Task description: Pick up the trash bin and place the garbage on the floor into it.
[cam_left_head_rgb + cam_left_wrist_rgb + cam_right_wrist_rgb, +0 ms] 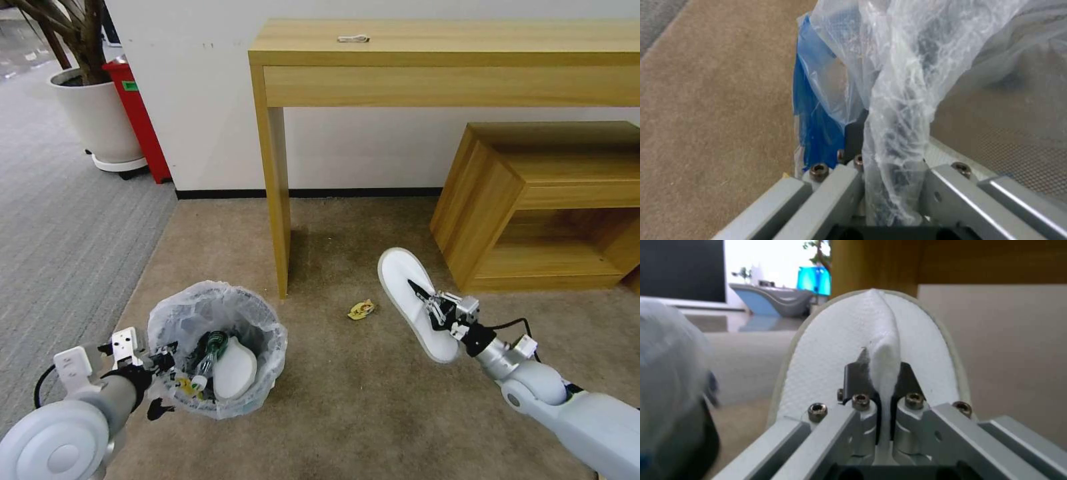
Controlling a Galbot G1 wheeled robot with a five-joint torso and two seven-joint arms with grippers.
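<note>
Carpet, the beige-brown floor (347, 400), is carrying only one thing in play, and the wooden table (440, 47) is standing against the wall behind. Near its leg the trash bin (217, 350) is hanging low, its white bag liner clamped at the rim by the left end effector (155, 365), which is clenched on the plastic and the bin wall in the left wrist view. Inside it a white slipper and a crushed bottle are already lying. To the right, well apart from the bin, the right end effector (427, 299) is pinching the upper fabric of the second white slipper (413, 300), gathered between its closed fingers (858, 373). Doing this step well is probably meaning keeping the slipper clear of the floor, carrying it over the bin mouth, and releasing only above the opening. A yellow wrapper (361, 309) is lying between them
</note>
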